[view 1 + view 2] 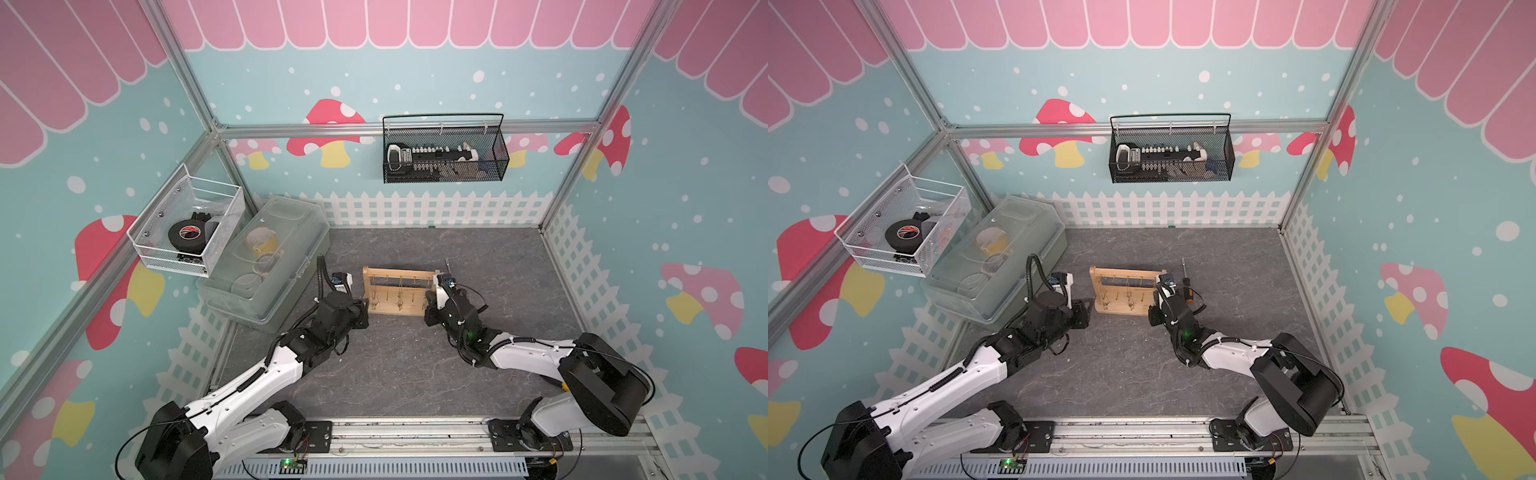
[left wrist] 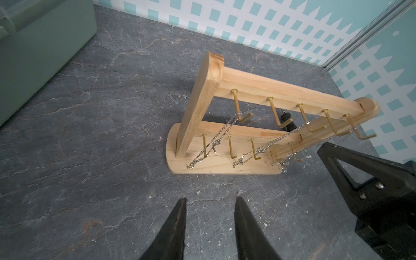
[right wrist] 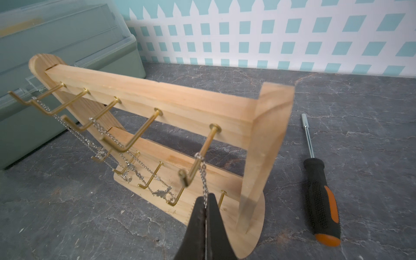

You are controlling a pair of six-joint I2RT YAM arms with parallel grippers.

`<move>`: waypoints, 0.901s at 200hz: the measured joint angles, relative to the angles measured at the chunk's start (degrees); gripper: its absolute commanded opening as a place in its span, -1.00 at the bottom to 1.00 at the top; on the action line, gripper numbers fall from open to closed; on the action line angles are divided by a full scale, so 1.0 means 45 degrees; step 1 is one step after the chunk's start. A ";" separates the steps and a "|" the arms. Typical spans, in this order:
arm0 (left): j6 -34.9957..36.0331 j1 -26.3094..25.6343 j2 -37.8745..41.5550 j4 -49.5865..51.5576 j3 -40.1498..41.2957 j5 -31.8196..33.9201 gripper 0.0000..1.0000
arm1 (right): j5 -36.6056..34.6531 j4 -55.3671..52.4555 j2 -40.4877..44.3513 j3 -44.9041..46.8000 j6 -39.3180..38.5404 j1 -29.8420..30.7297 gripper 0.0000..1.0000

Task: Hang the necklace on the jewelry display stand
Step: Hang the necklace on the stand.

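Right pincer [image 3: 206,202] up front, black fingers pressed together and clamped on the necklace [image 3: 203,177]. Its thin silver chain runs up from the tips and loops over the end peg [image 3: 207,144] of the jewelry display stand [image 3: 180,105], on the top crossbar, the 3 o'clock end as seen from above. Below the grip the chain vanishes between the fingers, and the near upright is smeared with blur in the right wrist view. Over to the left pincer [image 2: 211,199]: fingers apart, nothing between them, hanging over bare surface [image 2: 112,157] just off the stand's 8 o'clock corner. From that wrist, the right arm [image 2: 371,191] shows beyond the far end of the base. Other chains [image 2: 217,142] hang from pegs further along and pool in tangles on the base; how many is hard to count. In both top views the stand sits upright mid-surface, but the right arm covers its own pincer tips and the held chain is too fine to pick out. Screwdriver [image 1: 1185,284] lies flat at 3 o'clock of the stand, close but apart. Clear lidded box [image 1: 270,266] sits at 10 o'clock, near, not touching. Open room now: bare at 12 o'clock up to the fence-printed wall [image 1: 415,208], and bare at 6 o'clock between the arms down to the rail [image 1: 415,434].
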State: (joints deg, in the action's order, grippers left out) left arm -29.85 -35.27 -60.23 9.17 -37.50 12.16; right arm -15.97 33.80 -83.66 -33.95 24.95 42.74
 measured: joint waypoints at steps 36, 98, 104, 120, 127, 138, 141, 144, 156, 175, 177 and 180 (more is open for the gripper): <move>0.0000 0.0000 -0.0068 0.0000 0.0000 -0.0005 -0.28 | 0.0379 -0.0593 0.0209 -0.0180 0.0165 0.0000 -1.00; -0.0005 0.0000 -0.0117 -0.0010 0.0000 -0.0044 -0.28 | 0.0797 -0.1433 0.0539 -0.0389 0.0272 -0.0029 -1.00; -0.0005 0.0000 -0.0117 -0.0005 0.0000 -0.0044 -0.28 | 0.0801 -0.1506 0.0573 -0.0389 0.0287 -0.0068 -1.00; -0.0005 0.0000 -0.0117 -0.0010 0.0000 -0.0049 -0.28 | 0.0792 -0.1617 0.0685 -0.0389 0.0350 -0.0199 -1.00; -0.0005 0.0000 -0.0117 -0.0005 0.0000 -0.0049 -0.28 | 0.0787 -0.1690 0.0748 -0.0384 0.0374 -0.0272 -1.00; -0.0010 0.0000 -0.0117 -0.0010 0.0000 -0.0049 -0.28 | 0.0753 -0.1778 0.0855 -0.0374 0.0408 -0.0384 -1.00; -0.0010 0.0000 -0.0117 -0.0010 0.0000 -0.0049 -0.28 | 0.0753 -0.1807 0.0879 -0.0374 0.0418 -0.0423 -1.00; -0.0015 0.0000 -0.0117 -0.0005 0.0000 -0.0049 -0.28 | 0.0748 -0.1817 0.0899 -0.0374 0.0423 -0.0447 -1.00; -0.0049 0.0000 -0.0117 -0.0010 0.0000 -0.0049 -0.28 | 0.0743 -0.1865 0.0967 -0.0364 0.0442 -0.0573 -1.00; -0.0092 0.0000 -0.0121 -0.0010 0.0000 -0.0058 -0.28 | 0.0753 -0.1909 0.0971 -0.0340 0.0481 -0.0763 -1.00; -0.0092 0.0000 -0.0121 -0.0010 0.0000 -0.0058 -0.28 | 0.0753 -0.1909 0.0971 -0.0325 0.0486 -0.0782 -1.00; -0.0092 0.0000 -0.0121 -0.0010 0.0000 -0.0058 -0.28 | 0.0753 -0.1899 0.0971 -0.0311 0.0486 -0.0816 -1.00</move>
State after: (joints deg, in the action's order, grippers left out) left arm -30.26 -35.27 -60.77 9.13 -37.50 11.90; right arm -12.58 25.26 -79.29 -35.35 27.14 39.07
